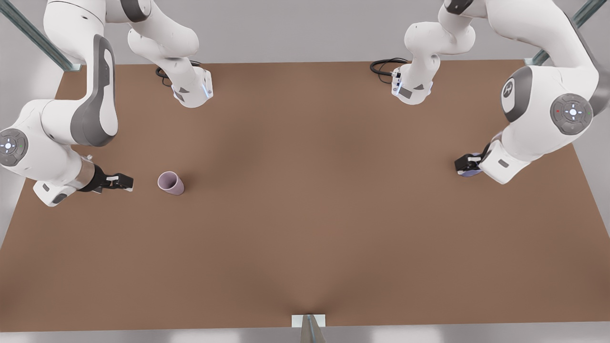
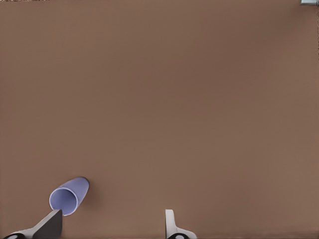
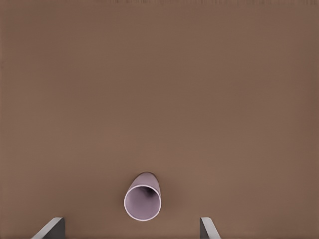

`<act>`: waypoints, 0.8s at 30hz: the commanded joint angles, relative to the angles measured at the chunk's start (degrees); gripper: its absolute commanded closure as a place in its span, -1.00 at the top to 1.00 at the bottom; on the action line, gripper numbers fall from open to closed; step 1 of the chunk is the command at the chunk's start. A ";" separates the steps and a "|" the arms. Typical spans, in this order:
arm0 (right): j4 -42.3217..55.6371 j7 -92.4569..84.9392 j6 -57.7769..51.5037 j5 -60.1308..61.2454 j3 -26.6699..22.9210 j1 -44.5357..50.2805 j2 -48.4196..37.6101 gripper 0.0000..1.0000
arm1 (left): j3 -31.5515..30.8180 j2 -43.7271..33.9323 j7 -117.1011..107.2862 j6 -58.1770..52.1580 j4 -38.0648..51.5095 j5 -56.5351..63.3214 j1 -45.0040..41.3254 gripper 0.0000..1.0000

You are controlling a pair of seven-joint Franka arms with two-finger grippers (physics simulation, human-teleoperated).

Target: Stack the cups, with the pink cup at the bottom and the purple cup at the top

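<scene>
The pink cup (image 1: 170, 183) stands mouth-up on the brown table (image 1: 305, 214) toward the front view's left; in the right wrist view the pink cup (image 3: 143, 198) lies just ahead of the gap between the fingers. My right gripper (image 1: 119, 182) (image 3: 130, 230) hovers open a short way to that cup's left, apart from it. The purple cup (image 1: 472, 172) sits at the front view's right, partly hidden under my left gripper (image 1: 464, 164). In the left wrist view the purple cup (image 2: 69, 195) is next to one fingertip (image 2: 52, 222), and my left gripper (image 2: 112, 226) is open.
Two arm bases (image 1: 193, 90) (image 1: 412, 88) with black cables (image 1: 383, 66) stand at the table's back edge. A metal post (image 1: 309, 326) rises at the middle of the front edge. The wide brown tabletop stretches between the two cups.
</scene>
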 commanded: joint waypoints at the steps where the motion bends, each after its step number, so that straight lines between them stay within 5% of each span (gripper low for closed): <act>1: -0.11 -0.65 0.58 0.28 -0.13 -0.09 -0.08 1.00 | 0.00 0.19 12.67 0.30 0.05 -0.10 0.06 1.00; 14: -28.41 -17.09 22.20 1.16 -2.77 -5.36 -3.51 1.00 | 0.35 1.51 11.96 2.24 -3.12 -0.27 -0.03 1.00; 24: -37.11 -17.27 34.60 2.39 -1.63 -4.39 -0.35 1.00 | 0.44 2.04 11.96 1.97 -3.12 -0.19 0.23 1.00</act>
